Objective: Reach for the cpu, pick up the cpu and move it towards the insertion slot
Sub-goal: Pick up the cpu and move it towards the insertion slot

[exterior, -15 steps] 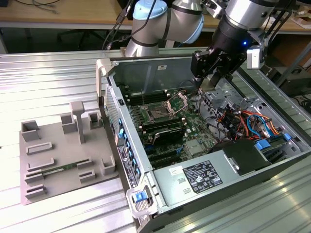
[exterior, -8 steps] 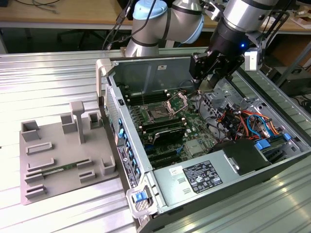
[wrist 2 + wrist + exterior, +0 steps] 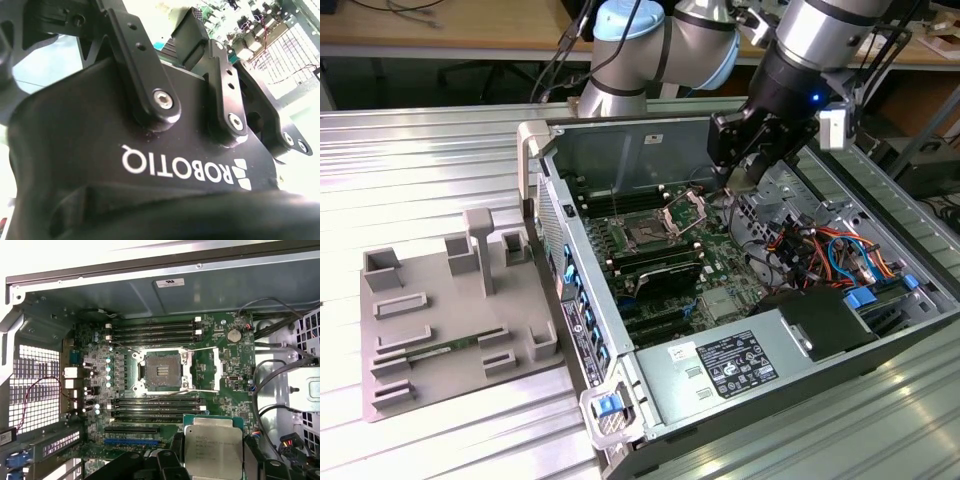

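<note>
The cpu (image 3: 212,447), a flat square chip with a silvery top, sits between my gripper's (image 3: 212,460) dark fingers (image 3: 176,452), which are shut on its edges. In the exterior view the gripper (image 3: 744,180) hangs inside the open computer case with the pale cpu (image 3: 741,177) at its tip. It is above the board, toward the exterior view's right of the insertion slot (image 3: 646,236). The slot (image 3: 161,371) is a dark square socket, bare, with its shiny metal frame (image 3: 218,371) swung open beside it.
Long black memory slots (image 3: 152,330) flank the socket on two sides. Bundled cables (image 3: 820,250) and a power supply (image 3: 725,365) fill the case's near right. A grey plastic tray (image 3: 450,320) holding a green memory stick (image 3: 438,352) lies at the exterior view's left.
</note>
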`<state>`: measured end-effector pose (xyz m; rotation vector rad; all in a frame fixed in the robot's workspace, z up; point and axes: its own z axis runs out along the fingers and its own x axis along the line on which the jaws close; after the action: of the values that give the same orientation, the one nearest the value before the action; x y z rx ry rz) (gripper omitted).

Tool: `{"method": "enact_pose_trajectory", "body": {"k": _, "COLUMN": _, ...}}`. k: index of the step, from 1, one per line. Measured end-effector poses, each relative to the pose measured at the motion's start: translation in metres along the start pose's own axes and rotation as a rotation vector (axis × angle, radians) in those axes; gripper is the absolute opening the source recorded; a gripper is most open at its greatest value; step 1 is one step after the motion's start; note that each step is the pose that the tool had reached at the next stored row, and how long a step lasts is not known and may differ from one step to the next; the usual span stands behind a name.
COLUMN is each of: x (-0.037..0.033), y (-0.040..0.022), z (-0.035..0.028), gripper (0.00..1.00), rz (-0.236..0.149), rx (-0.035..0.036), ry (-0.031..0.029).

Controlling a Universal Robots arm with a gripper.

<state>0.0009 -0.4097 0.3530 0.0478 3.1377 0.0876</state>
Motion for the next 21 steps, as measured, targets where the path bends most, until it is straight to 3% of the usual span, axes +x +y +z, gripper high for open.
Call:
{"method": "enact_pose_trajectory", "body": {"k": 13, "x": 0.0049, "y": -0.0001, "z": 0.0082, "gripper": 0.55, "rz": 0.000, "rx": -0.0002, "ry": 0.0000}}
{"method": "enact_pose_trajectory", "body": {"k": 21, "x": 0.0052, "y": 0.0032, "z": 0.0106, "gripper": 0.55, "rz": 0.000, "rx": -0.0002, "ry": -0.0001}}
